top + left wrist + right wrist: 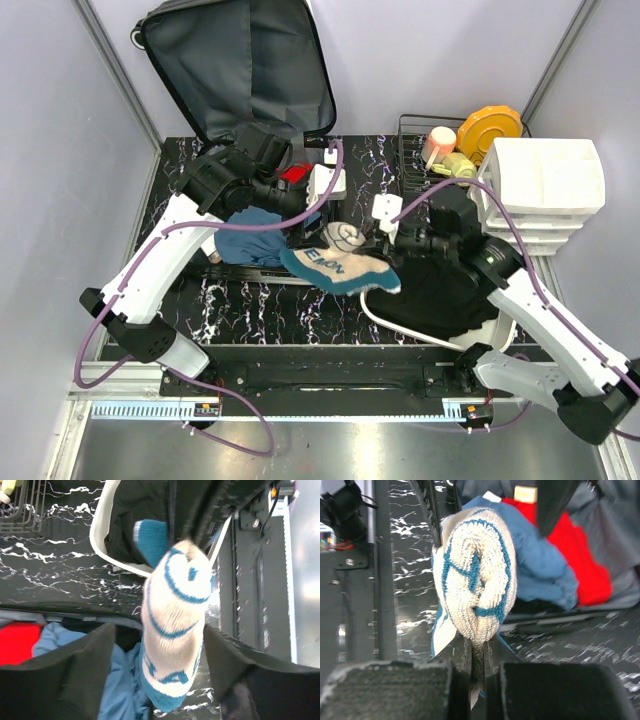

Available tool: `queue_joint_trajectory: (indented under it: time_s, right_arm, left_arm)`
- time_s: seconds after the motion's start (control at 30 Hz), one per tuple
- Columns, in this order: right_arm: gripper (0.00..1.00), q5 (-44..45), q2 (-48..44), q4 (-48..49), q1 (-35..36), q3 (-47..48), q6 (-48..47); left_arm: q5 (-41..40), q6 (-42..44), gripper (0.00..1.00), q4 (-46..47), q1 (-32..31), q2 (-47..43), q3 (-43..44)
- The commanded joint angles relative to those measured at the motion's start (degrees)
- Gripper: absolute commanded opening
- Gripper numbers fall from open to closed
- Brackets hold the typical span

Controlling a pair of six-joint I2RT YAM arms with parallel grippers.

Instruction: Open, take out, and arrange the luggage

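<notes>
Marbled table (pixel 250 300) — luggage (pixel 240 60) gaping, grey-lined.

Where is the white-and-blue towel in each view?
Top external: towel at centre of frame.
Left wrist: towel at centre, running down to the bottom edge.
Right wrist: towel centre-left, upper half.
Shared landmark: blue garment, beside the towel in all three.

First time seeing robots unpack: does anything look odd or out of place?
Only a blue-and-white towel: it hangs in mid-air near the open suitcase, pinched in the right hand, with the left hand open around it.
</notes>
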Motion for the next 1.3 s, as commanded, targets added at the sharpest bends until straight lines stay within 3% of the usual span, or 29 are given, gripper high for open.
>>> queue_joint_trajectory:
  time_s: [0.0,0.1,0.3,0.43,0.63,0.87,1.27]
  right_arm:
    - [0.00,4.8,-7.6,-0.8,-0.2,-6.1,20.4]
    - [0.00,5.8,-13.5,-1.6,-1.5,-10.5,29.8]
    - [0.00,4.1,-17.8,-3.9,-16.1,-15.8,43.2]
    - [0.00,8.4,-15.3,-5.5,-21.3,-15.7,45.6]
    - [0.00,17.9,-7.9,-21.1,-31.8,-8.6,47.6]
    - [0.00,18.4,-8.4,-34.2,-41.6,-6.7,45.6]
    - [0.01,32.4,-2.1,-45.5,-49.0,1.4,50.0]
  left_arm:
    - [-1.2,-8.1,0.87,8.4,0.4,-1.3,-1.1]
    - [-3.1,-8.8,0.99,9.7,1.5,-0.8,-0.9]
    - [-2.4,-11.6,0.99,10.7,3.6,0.2,-1.0]
    - [-2.6,-11.7,0.99,11.2,3.7,0.4,-2.2]
    - [-4.2,-10.4,0.99,11.2,4.1,0.4,-2.8]
    - [-4.5,-8.4,0.99,11.2,4.1,0.0,-3.7]
    - [-5.5,-5.6,0.99,11.3,4.5,-1.0,-4.9]
